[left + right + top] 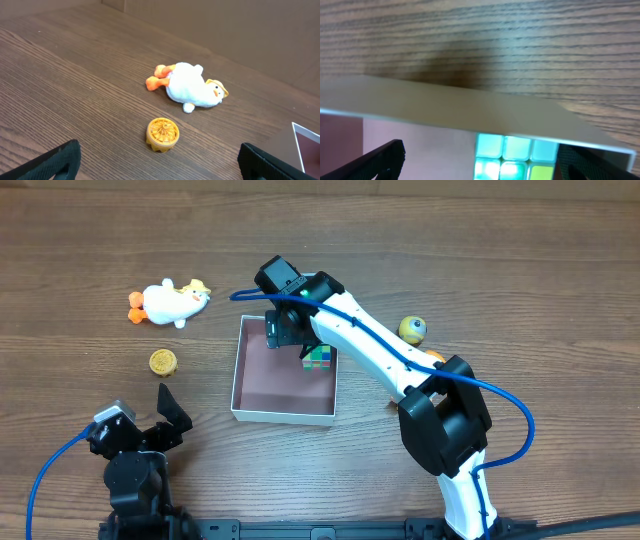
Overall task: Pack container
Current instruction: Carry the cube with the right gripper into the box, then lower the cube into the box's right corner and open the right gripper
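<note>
The container [283,416], a shallow square box with white walls and a mauve inside, sits mid-table. A colourful puzzle cube [320,358] lies in its far right corner. My right gripper [290,330] hovers open over the box's far side. In the right wrist view its fingers [480,167] stand wide apart, with the cube [515,155] between them below the white wall [445,107]. My left gripper [168,418] is open and empty near the front left. Its wrist view shows its fingers [160,162] spread just short of a small orange wheel-shaped toy [162,134].
A white plush duck [172,302] with orange feet lies at the far left, also in the left wrist view [192,90]. The orange wheel toy [163,361] lies left of the box. A yellow ball [412,330] and an orange object [435,357] lie right of the right arm.
</note>
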Robot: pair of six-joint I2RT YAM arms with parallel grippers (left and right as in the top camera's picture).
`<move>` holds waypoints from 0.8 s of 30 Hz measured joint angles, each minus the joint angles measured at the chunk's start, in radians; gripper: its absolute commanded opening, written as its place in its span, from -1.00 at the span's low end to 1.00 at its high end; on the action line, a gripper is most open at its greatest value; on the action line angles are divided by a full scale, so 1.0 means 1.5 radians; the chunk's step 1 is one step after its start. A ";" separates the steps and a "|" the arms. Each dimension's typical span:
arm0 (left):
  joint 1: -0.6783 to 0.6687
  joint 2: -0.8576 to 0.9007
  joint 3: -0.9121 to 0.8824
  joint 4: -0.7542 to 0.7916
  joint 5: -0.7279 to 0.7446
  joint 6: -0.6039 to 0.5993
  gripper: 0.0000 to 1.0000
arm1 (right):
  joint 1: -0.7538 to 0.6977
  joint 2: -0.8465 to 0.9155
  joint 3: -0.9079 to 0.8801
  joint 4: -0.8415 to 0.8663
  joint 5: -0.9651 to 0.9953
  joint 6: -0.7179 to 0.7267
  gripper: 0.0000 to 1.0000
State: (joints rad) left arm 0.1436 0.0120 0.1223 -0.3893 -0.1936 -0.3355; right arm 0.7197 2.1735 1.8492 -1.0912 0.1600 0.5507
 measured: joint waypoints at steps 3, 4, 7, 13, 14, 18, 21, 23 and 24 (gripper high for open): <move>0.000 0.000 0.000 0.000 0.000 0.000 1.00 | 0.000 0.000 0.000 -0.001 -0.020 -0.009 0.34; 0.000 0.000 0.000 0.000 0.000 0.000 1.00 | 0.000 0.000 0.000 0.000 -0.031 -0.013 0.25; 0.000 0.000 0.000 0.000 0.000 0.000 1.00 | 0.000 0.000 0.000 0.000 -0.053 -0.018 0.23; 0.000 0.000 0.000 0.000 0.000 0.000 1.00 | 0.001 0.000 0.000 0.000 -0.090 -0.022 -0.25; 0.000 0.000 0.000 0.000 0.000 0.000 1.00 | 0.001 0.000 0.000 0.000 -0.092 -0.021 -0.29; 0.000 0.000 0.000 0.000 0.000 0.000 1.00 | 0.013 0.000 0.000 0.003 -0.099 -0.021 -0.33; 0.000 0.000 0.000 0.000 0.000 0.000 1.00 | 0.039 0.000 0.000 0.011 -0.100 -0.021 -0.33; 0.000 0.000 0.000 0.000 0.000 0.000 1.00 | 0.053 0.000 0.000 0.014 -0.097 -0.021 -0.33; 0.000 0.000 0.000 0.000 0.000 0.000 1.00 | 0.061 0.000 0.000 0.015 -0.095 -0.021 -0.33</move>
State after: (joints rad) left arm 0.1436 0.0120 0.1223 -0.3893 -0.1936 -0.3355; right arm 0.8116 2.1735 1.8492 -1.0683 0.0177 0.5190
